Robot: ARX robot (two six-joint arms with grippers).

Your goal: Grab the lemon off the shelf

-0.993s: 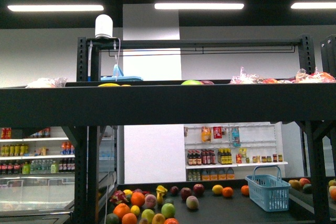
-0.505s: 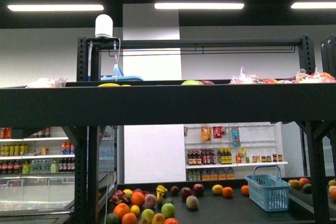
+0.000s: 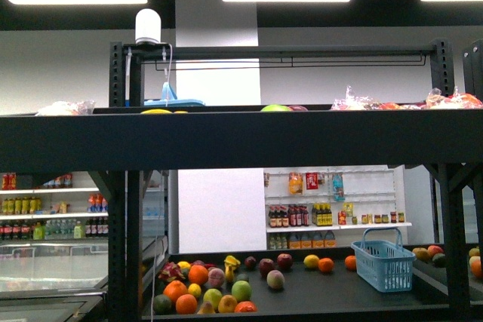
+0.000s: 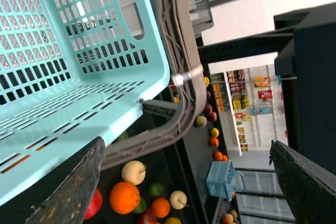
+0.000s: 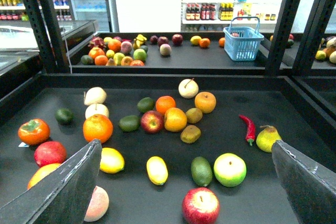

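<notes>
The lemon [image 5: 112, 160], bright yellow and rounded-oval, lies on the dark board of the shelf [image 5: 294, 114], close to the left finger [image 5: 71, 184] of my right gripper [image 5: 185, 146]. That gripper is open above the fruit spread, with nothing between its fingers. My left gripper [image 4: 186, 142] is also open and empty, right beside a teal basket [image 4: 79, 51]. In the front view neither arm shows, only the shelf's thick dark board [image 3: 241, 141].
Around the lemon lie a long yellow fruit [image 5: 157, 170], an orange [image 5: 97, 128], a green-yellow apple [image 5: 229, 169], a red apple [image 5: 199, 205] and a red chilli [image 5: 248, 127]. Perforated posts [image 5: 286, 22] stand at the sides. A blue basket [image 5: 243, 43] sits on the far board.
The front view has shifted a little: the rack and lights sit higher in the picture, and more of the far fruit board shows at the bottom.
</notes>
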